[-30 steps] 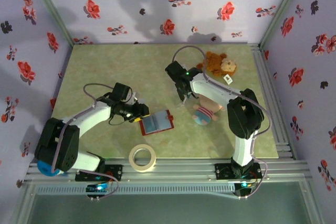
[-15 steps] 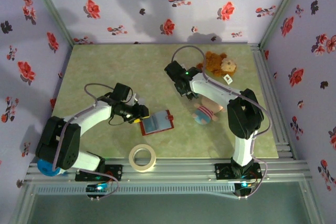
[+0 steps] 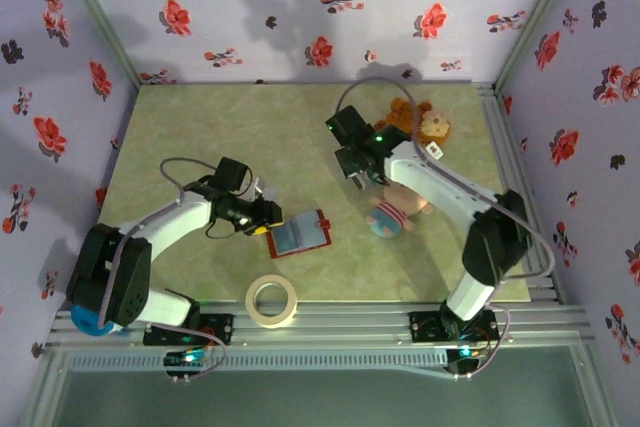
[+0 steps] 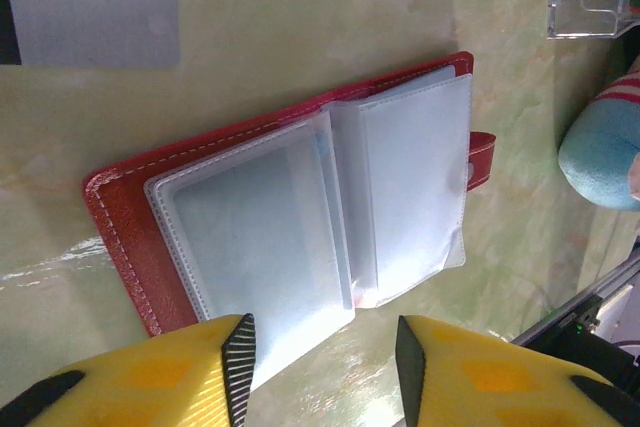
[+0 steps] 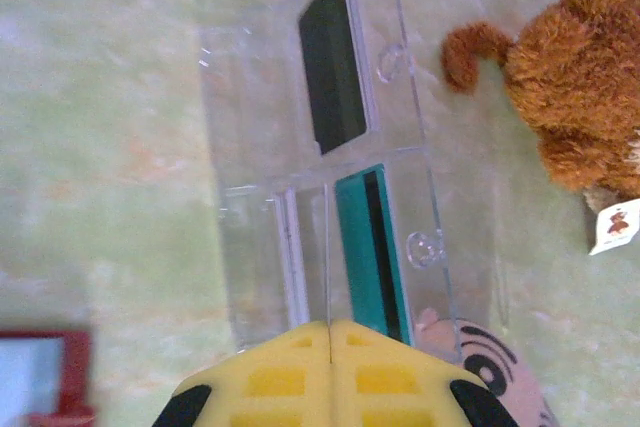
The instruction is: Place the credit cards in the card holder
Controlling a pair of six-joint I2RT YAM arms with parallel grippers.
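Card holder (image 4: 300,207) lies open, clear sleeves up, on the worktop (image 4: 300,7). Left claw (image 4: 325,367), jaws parted and empty, hovers at its edge. Right claw (image 5: 330,332), pressed closed and empty, hangs over the clear stand (image 5: 250,147), which contains a dark credit card (image 5: 333,62) and a teal credit card (image 5: 370,247).

I'm working a lab test booth: left arm (image 3: 175,219) and right arm (image 3: 440,182) bolted to aluminium rails (image 3: 340,319) at the edge of a green tabletop (image 3: 220,127), boxed in by flower-print walls (image 3: 250,7).
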